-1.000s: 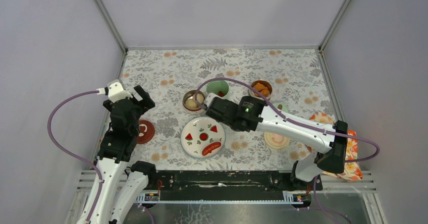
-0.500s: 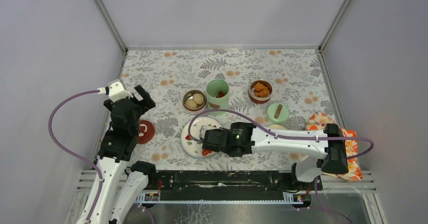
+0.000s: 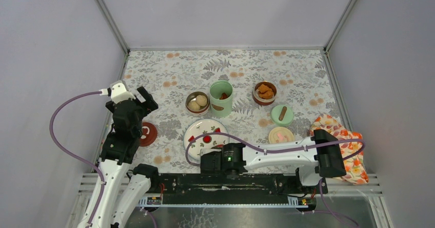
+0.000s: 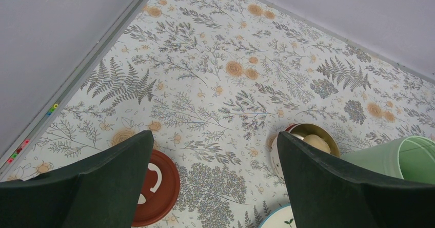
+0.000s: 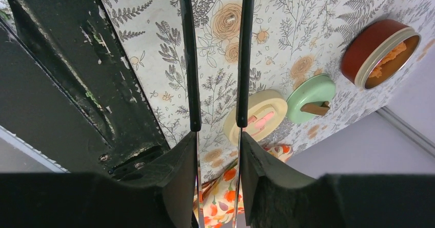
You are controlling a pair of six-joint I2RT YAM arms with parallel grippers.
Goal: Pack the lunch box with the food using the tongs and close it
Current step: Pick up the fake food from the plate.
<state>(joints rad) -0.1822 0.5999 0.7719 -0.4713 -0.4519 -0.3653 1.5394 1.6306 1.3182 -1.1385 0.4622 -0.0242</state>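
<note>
Three round lids lie off around the white fruit-pictured plate, though the mint-green cylindrical jar and two steel bowls beyond it hold food, so I judge closing remains; my right gripper clamps slim dark metal tongs at its near edge, left gripper gaping.

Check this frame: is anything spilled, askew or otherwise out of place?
Nothing is spilled or damaged. What stands out: the right gripper, shut on the tongs, sits over the black base rail at the near table edge, well away from the green jar. A floral cloth lies bunched at the right edge.
</note>
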